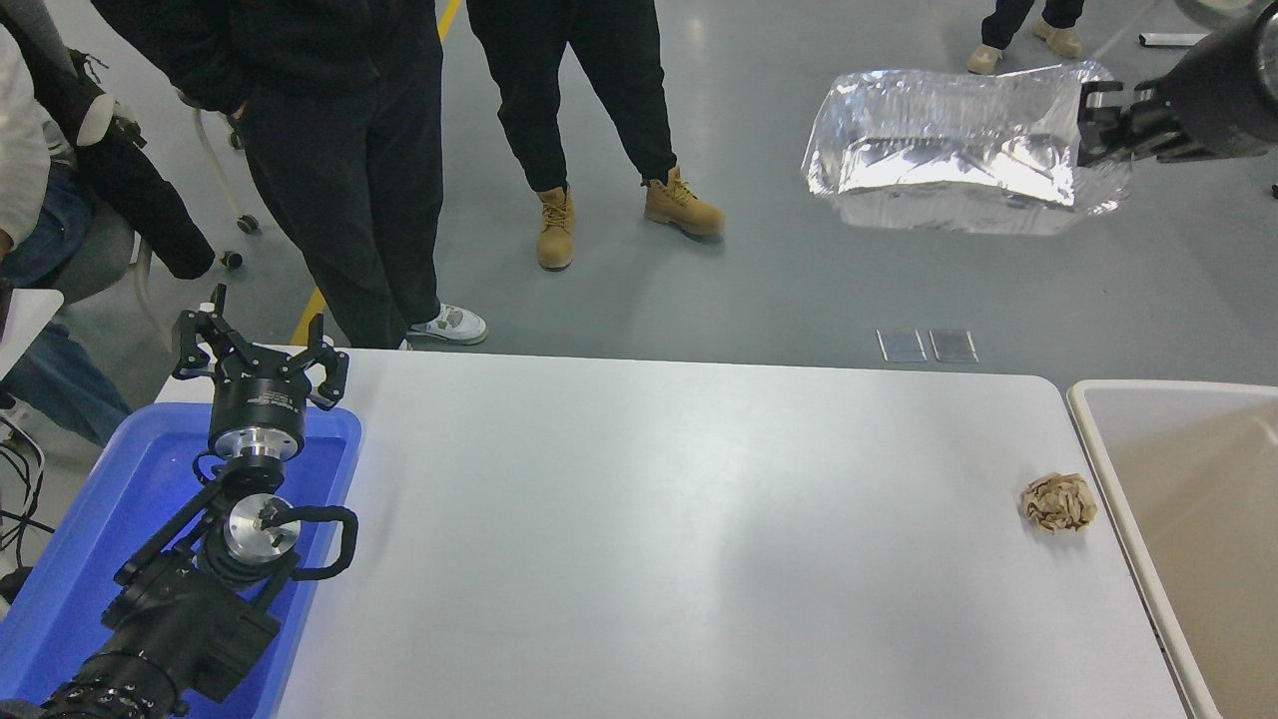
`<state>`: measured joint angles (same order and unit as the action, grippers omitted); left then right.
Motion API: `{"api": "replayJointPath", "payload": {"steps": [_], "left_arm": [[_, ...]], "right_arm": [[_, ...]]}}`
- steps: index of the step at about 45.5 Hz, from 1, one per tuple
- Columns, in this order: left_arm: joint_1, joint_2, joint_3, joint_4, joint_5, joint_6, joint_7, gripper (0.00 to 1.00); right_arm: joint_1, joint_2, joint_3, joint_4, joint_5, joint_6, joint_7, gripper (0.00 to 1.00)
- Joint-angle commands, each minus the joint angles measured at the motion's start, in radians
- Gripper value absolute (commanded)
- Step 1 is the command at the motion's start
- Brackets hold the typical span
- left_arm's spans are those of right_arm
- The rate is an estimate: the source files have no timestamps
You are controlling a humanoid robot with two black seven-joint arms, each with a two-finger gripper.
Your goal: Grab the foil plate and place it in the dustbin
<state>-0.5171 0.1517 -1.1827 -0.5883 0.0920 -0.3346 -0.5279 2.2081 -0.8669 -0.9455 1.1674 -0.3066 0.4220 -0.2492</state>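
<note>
The shiny silver foil plate hangs high in the air at the upper right, beyond the table's far edge. My right gripper is shut on the plate's right rim and comes in from the right edge. The beige dustbin with a pale rim stands at the right edge, below and to the right of the plate. My left gripper is open and parked at the lower left over a blue tub.
A crumpled tan paper wad lies on the white table near the dustbin. A blue plastic tub sits at the left edge. People stand at the far side of the table.
</note>
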Motion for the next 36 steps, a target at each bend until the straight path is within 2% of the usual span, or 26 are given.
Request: {"api": "replayJointPath", "payload": {"steps": [1,7,14,20,28,36], "left_arm": [[0.000,0.000,0.000,0.001,0.000,0.000,0.000,0.99],[0.000,0.000,0.000,-0.002,0.000,0.000,0.000,0.99],[0.000,0.000,0.000,0.001,0.000,0.000,0.000,0.99],[0.000,0.000,0.000,-0.002,0.000,0.000,0.000,0.99],[0.000,0.000,0.000,0.001,0.000,0.000,0.000,0.99],[0.000,0.000,0.000,0.001,0.000,0.000,0.000,0.99]], "right_arm": [[-0.160,-0.162,0.043,-0.107,0.161,-0.216,-0.021,0.00],[-0.321,-0.205,0.050,-0.176,0.293,-0.403,-0.010,0.00],[-0.550,-0.207,0.186,-0.249,0.403,-0.511,-0.001,0.00],[-0.744,-0.199,0.338,-0.307,0.422,-0.580,0.002,0.00],[-1.082,-0.064,0.614,-0.535,0.423,-0.626,0.002,0.00],[-1.297,0.141,0.770,-0.856,0.412,-0.602,0.002,0.00]]}}
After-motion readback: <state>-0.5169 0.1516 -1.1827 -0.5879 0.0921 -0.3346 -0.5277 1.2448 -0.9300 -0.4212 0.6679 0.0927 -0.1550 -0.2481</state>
